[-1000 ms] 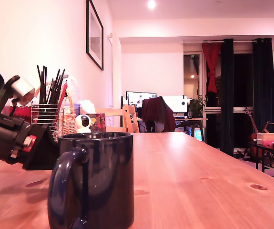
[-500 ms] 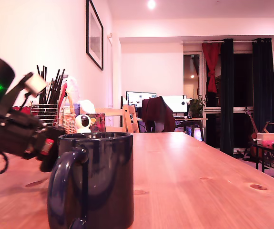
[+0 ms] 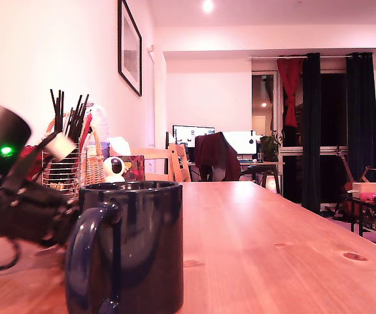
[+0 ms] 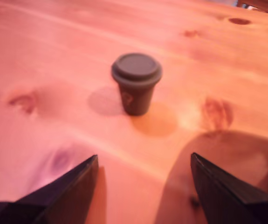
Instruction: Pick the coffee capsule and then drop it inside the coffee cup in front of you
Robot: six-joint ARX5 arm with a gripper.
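Reach step, I'd say: the pincer (image 4: 143,186) gapes wide and empty, short of the capsule (image 4: 136,83) standing upright on the table (image 4: 54,56). Next it should straddle and close, then carry to the cup (image 3: 135,245).

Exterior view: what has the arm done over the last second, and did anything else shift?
The arm tipped its front end down behind the mug, and its rear with the green light came down too. The claw is open, holding nothing, with the capsule standing untouched on the table ahead. The mug and table stayed put.
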